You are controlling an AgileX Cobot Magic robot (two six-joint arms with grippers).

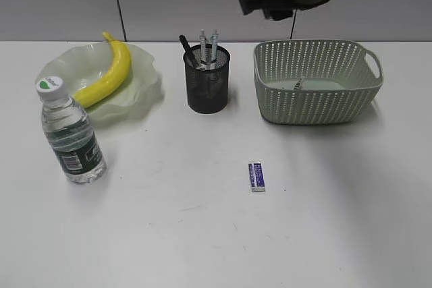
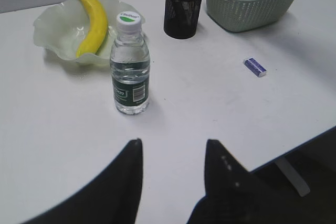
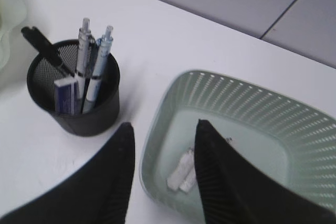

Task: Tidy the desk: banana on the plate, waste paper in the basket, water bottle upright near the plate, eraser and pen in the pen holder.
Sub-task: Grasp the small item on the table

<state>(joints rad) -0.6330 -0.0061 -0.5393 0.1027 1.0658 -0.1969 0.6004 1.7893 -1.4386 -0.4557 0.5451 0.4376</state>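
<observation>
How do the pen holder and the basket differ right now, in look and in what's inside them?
The pen holder is a black mesh cylinder; the basket is a pale green, perforated plastic rectangle with handle cutouts. The pen holder is narrow and upright, the basket wide and low. The pen holder contains pens and an eraser; the basket contains a crumpled scrap of paper. Both stand upright on the desk, open-topped.

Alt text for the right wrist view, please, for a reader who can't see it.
Open right pincer above the green basket, with crumpled waste paper lying inside. To the left, the black mesh pen holder holds pens and an eraser.
</observation>
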